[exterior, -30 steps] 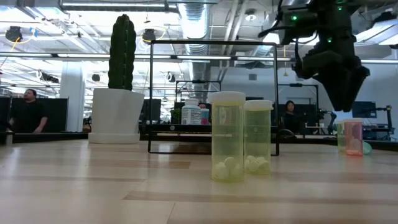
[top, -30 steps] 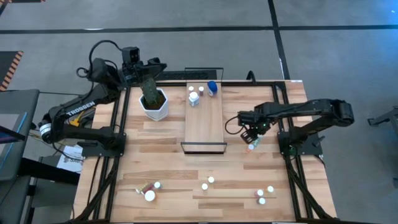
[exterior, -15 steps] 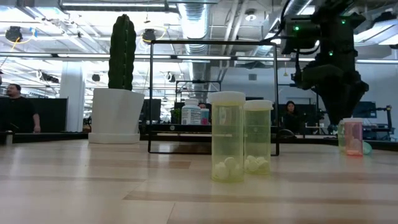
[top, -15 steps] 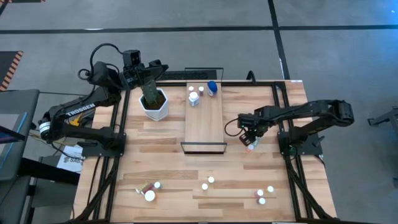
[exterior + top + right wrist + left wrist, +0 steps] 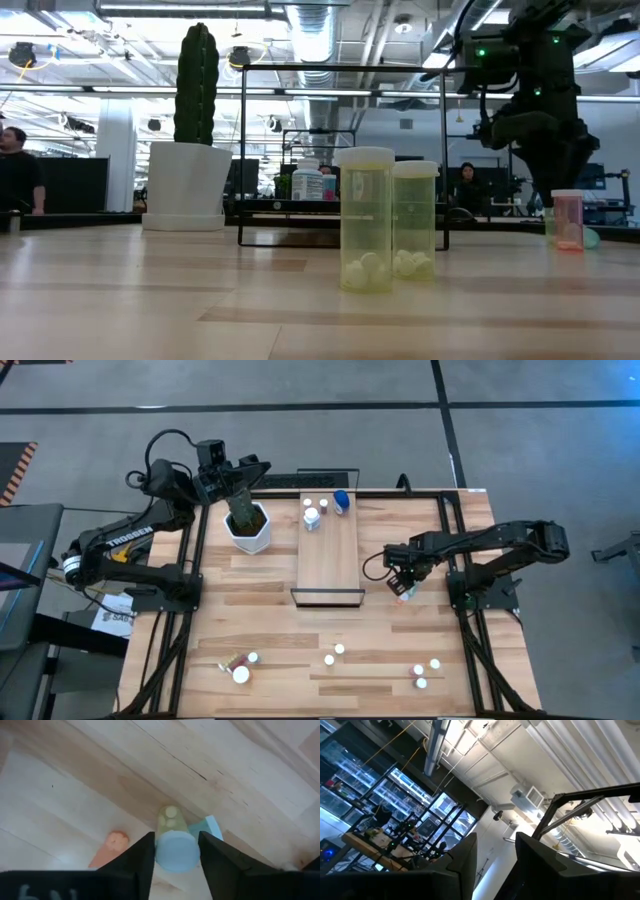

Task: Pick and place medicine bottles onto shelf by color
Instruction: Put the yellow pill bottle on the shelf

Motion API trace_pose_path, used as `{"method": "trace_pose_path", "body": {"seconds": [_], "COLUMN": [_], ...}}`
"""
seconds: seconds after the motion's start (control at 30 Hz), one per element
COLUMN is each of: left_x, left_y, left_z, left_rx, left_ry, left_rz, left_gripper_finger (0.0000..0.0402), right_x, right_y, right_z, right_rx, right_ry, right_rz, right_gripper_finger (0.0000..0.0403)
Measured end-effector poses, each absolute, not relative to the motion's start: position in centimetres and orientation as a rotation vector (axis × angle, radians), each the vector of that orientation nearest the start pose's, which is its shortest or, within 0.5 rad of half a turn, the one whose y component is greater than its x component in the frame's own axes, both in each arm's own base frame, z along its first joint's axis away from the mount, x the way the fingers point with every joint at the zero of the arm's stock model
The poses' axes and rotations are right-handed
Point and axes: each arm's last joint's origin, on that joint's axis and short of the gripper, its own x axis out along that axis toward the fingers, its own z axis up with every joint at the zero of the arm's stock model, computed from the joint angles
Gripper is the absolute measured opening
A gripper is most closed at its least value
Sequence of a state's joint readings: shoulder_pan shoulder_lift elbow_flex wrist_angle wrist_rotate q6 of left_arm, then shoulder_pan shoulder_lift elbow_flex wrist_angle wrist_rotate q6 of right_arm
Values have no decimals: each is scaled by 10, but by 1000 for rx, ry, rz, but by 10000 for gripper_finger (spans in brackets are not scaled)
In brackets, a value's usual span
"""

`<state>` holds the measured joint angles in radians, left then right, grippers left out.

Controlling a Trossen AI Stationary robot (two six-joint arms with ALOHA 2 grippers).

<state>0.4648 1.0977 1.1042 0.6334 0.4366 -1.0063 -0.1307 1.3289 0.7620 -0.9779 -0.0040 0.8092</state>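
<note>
My right gripper (image 5: pixel 403 582) points down at the table just right of the shelf (image 5: pixel 330 555) and is closing on a green bottle (image 5: pixel 170 820) with a pale cap. An orange-red bottle (image 5: pixel 111 847) stands and a pale blue thing (image 5: pixel 210 827) lies close beside it. In the low view the reddish bottle (image 5: pixel 567 220) stands upright on the table below the gripper. A white bottle (image 5: pixel 312 515) and a blue one (image 5: pixel 342 500) stand on the shelf's far end. My left gripper (image 5: pixel 495 865) is raised at the far left, pointing up, open with nothing between its fingers. My right gripper has the green bottle's cap (image 5: pixel 175 851) between its two fingers, one on each side. The fingers come from above, pointing down. The bottle stands upright under them; whether its base is on the table is hidden.
A white pot with a cactus (image 5: pixel 248 525) stands left of the shelf, under my left arm. Several small bottles stand near the table's front edge (image 5: pixel 240 672) (image 5: pixel 335 653) (image 5: pixel 425 672); two yellow-green ones (image 5: pixel 367 232) show large in the low view. People show in the room beyond.
My right gripper has come down toward the bottles beside the shelf, still pointing down.
</note>
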Motion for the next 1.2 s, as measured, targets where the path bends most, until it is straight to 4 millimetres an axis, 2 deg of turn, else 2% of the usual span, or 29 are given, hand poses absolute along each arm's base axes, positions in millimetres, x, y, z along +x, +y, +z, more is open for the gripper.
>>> {"method": "trace_pose_path", "body": {"seconds": [0.17,0.33,0.53,0.77,0.87,1.0,1.2], "left_x": [202,202,202,202,202,202,202], "left_y": [88,88,87,87,86,86,85], "left_z": [456,456,456,456,456,456,455], "left_rx": [-688,-687,-686,-680,-676,-678,-685], "left_ry": [-528,-528,-526,-512,-505,-488,-459], "left_rz": [-255,-255,-258,-276,-286,-309,-346], "left_gripper_finger": [120,120,120,120,120,120,120], "right_x": [197,200,217,238,255,287,329], "right_y": [-25,-25,-39,-72,-88,-105,-132], "right_z": [183,188,219,263,274,278,275], "right_rx": [748,778,774,772,736,655,569], "right_ry": [1424,1424,1308,1139,1116,1171,1245], "right_rz": [-710,-668,-616,-604,-589,-546,-499], "right_gripper_finger": [125,120,137,130,129,132,134]}}
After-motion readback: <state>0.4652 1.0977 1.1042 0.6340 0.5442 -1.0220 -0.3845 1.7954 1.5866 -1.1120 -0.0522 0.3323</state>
